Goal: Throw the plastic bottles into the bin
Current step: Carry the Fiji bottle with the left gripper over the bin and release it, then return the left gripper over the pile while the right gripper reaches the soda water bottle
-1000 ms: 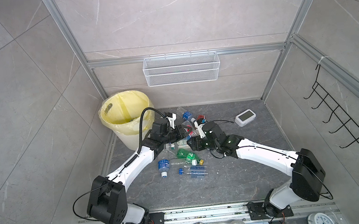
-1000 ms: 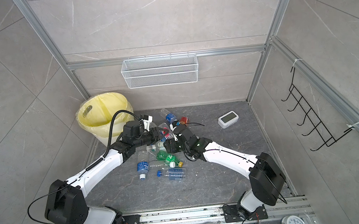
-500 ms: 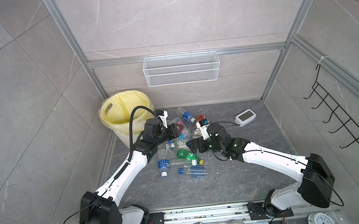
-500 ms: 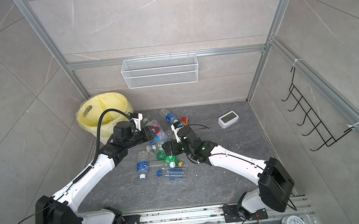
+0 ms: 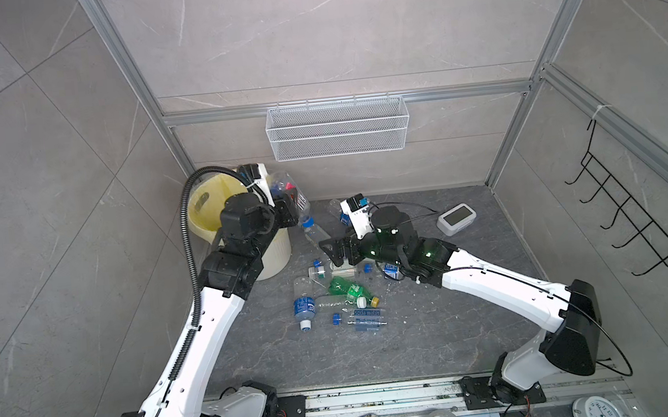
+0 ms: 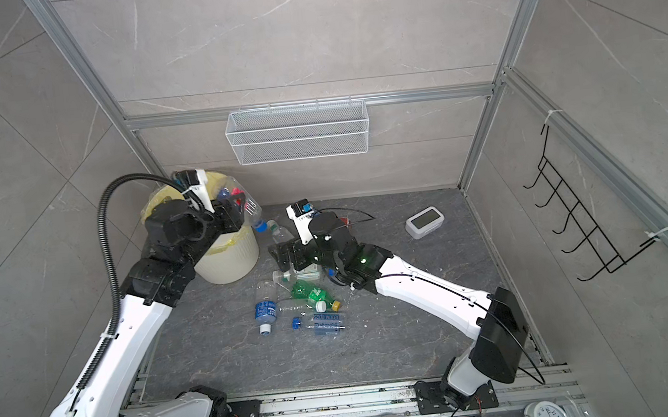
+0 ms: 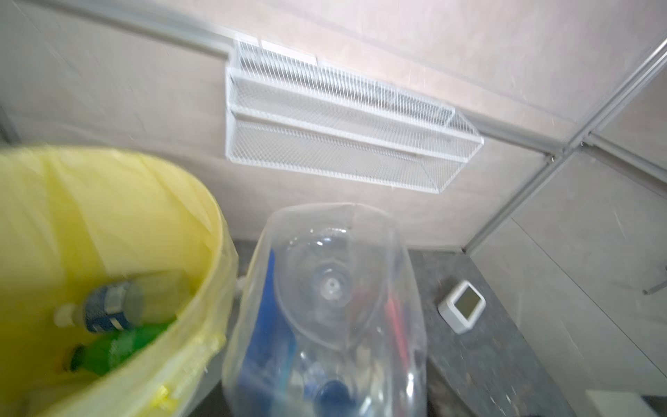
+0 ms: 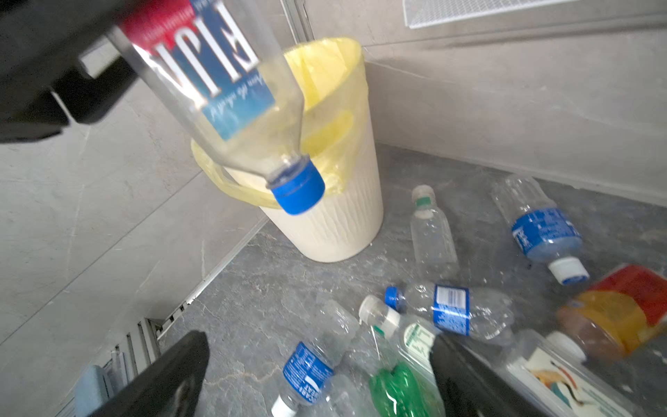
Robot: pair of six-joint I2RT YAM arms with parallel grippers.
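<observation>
My left gripper (image 5: 287, 207) is shut on a clear plastic bottle (image 5: 291, 195) with a blue label and blue cap (image 8: 297, 187). It holds the bottle tilted, cap down, beside the rim of the bin (image 5: 276, 257), a cream ribbed bucket with a yellow liner (image 7: 108, 216). Two bottles, a blue-labelled one (image 7: 108, 310) and a green one (image 7: 119, 346), lie inside the bin. My right gripper (image 5: 334, 253) stands open low over the pile, nothing between its fingers (image 8: 162, 379). Several bottles lie on the floor, among them a green one (image 5: 346, 289), a blue-labelled one (image 5: 304, 304) and an orange-red one (image 8: 620, 310).
A white digital clock (image 5: 455, 218) sits on the floor at the back right. A white wire mesh basket (image 5: 337, 134) hangs on the back wall. A black hook rack (image 5: 638, 213) is mounted on the right wall. Metal frame posts stand at the corners.
My left arm has lifted the blue-labelled bottle out of the pile and swung it left and back to the bin's rim. My right gripper has opened wide and stays over the pile.
</observation>
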